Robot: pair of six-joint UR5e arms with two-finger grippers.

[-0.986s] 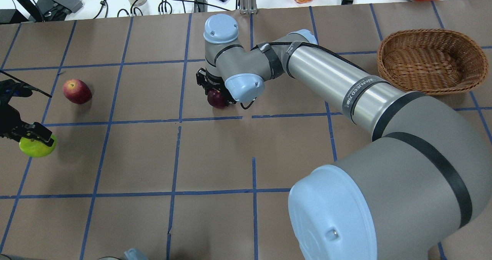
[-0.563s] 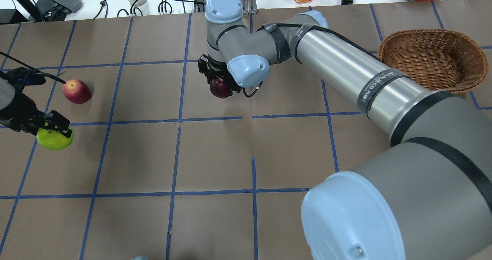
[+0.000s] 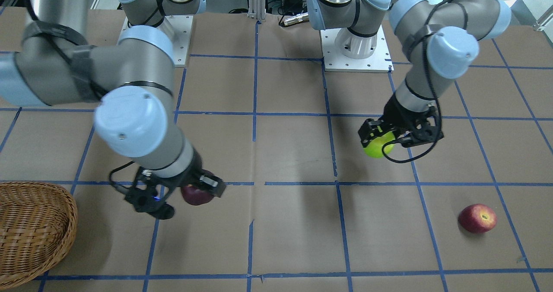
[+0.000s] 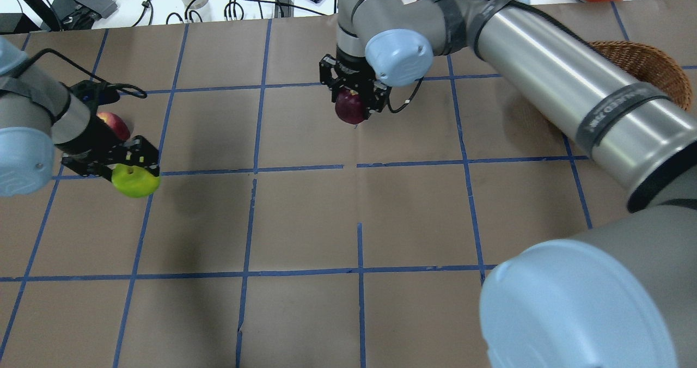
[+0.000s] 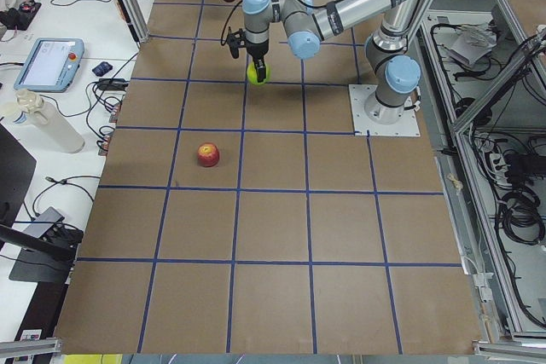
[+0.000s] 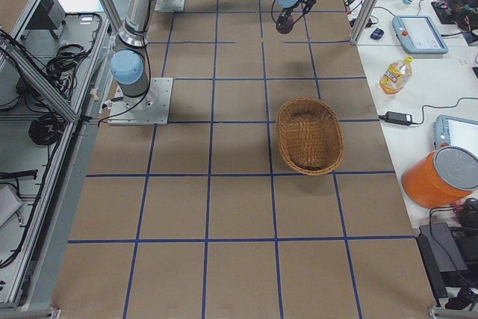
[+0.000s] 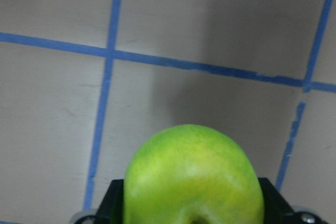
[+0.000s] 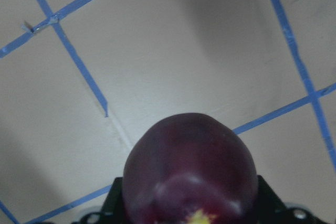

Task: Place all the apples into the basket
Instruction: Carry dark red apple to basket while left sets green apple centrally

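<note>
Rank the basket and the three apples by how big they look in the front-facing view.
1. Basket, though cut off by the frame.
2. Red apple.
3. Green apple and dark apple: alike, both partly hidden.

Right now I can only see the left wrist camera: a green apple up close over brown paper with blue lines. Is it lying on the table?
Observer: No, the left pincer holds the green apple lifted above the table.
Visitor: Are there other apples?
Observer: The right pincer holds a dark apple, also off the table.
Visitor: Any apples in the basket yet?
Observer: None; the basket is empty.
</note>
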